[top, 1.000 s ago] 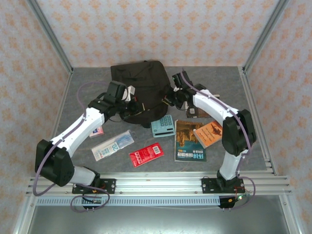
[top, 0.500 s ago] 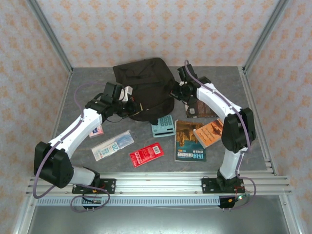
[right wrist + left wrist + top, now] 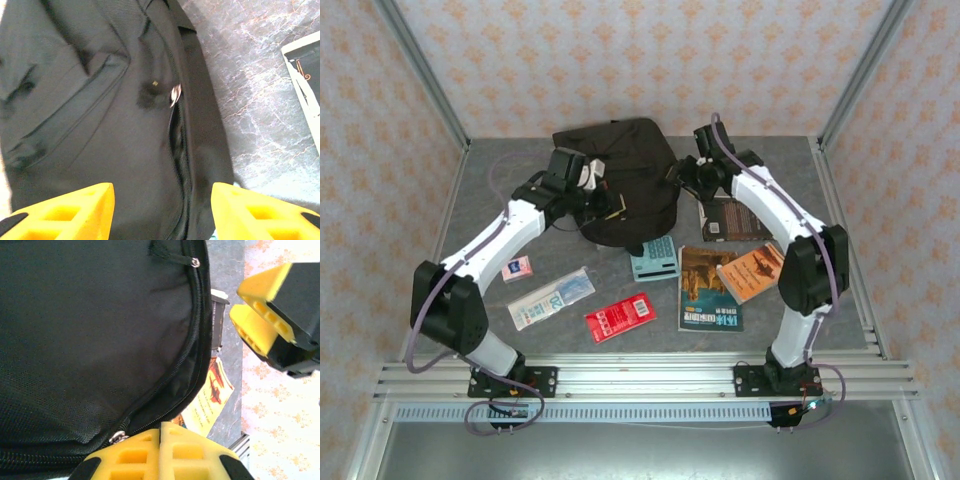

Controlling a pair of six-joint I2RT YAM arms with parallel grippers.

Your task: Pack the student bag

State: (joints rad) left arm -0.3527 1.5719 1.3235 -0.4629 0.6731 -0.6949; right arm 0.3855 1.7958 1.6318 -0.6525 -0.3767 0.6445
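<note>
Nearby, the grey worktop (image 3: 790,180) carries clutter, mostly on the base side of both jaws: an illustrated book (image 3: 705,295), a dark book (image 3: 735,218) just right of the right gripper (image 3: 161,192), an orange booklet (image 3: 752,272), a clear packet (image 3: 552,298), a teal calculator (image 3: 655,258) just beside the near edge of the student bag (image 3: 630,160), a red packet (image 3: 620,317) and a small card (image 3: 517,268). The bag lies flat under both jaws, its long axis running far to near and slanting right. The jaws of the left gripper (image 3: 160,430) are pressed together at its zipper edge; whether they pinch fabric is unclear. The right jaws are spread above the bag. Which end is the bag's top is hard to make out.
</note>
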